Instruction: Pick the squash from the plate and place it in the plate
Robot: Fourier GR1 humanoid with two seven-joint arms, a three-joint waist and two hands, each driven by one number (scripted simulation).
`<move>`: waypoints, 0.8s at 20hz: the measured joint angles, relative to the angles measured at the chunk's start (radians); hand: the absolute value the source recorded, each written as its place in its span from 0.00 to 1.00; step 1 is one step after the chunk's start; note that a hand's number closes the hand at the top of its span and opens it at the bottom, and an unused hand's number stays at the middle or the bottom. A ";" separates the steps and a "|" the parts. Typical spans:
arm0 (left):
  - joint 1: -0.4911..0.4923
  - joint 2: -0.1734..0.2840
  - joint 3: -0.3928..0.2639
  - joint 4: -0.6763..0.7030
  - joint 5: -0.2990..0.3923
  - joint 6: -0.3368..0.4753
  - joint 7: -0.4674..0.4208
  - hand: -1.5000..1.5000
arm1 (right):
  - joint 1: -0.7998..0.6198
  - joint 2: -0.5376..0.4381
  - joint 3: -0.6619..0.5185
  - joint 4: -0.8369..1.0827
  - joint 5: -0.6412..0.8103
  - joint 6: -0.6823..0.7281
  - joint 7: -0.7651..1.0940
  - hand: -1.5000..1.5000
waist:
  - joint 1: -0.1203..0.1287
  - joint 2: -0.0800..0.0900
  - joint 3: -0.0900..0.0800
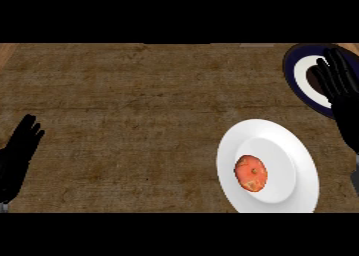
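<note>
On the white plate (300,150) at lower right lies the squash (250,173), small, round and orange, resting in the plate's well. It looks light, stiff and smooth-skinned, likely to roll or slip, so taking it across its middle with fingers and thumb on opposite sides seems best. The right hand (344,92) hovers with fingers straight over the dark plate (296,62) at upper right. The left hand (16,155) rests spread at the left edge.
</note>
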 measured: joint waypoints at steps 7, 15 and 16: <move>0.007 0.071 -0.015 -0.002 -0.155 0.037 -0.083 0.50 | 0.058 0.175 -0.109 -0.023 -0.125 -0.168 0.002 0.00 | -0.009 -0.009 0.011; 0.042 0.059 -0.070 0.001 -0.272 0.088 -0.135 0.50 | 0.293 0.423 -0.070 -0.207 0.070 -0.585 -0.208 0.00 | -0.027 -0.015 0.012; 0.047 0.055 -0.074 -0.001 -0.282 0.095 -0.140 0.50 | 0.337 0.445 -0.042 -0.249 0.083 -0.623 -0.238 0.00 | -0.024 -0.015 0.012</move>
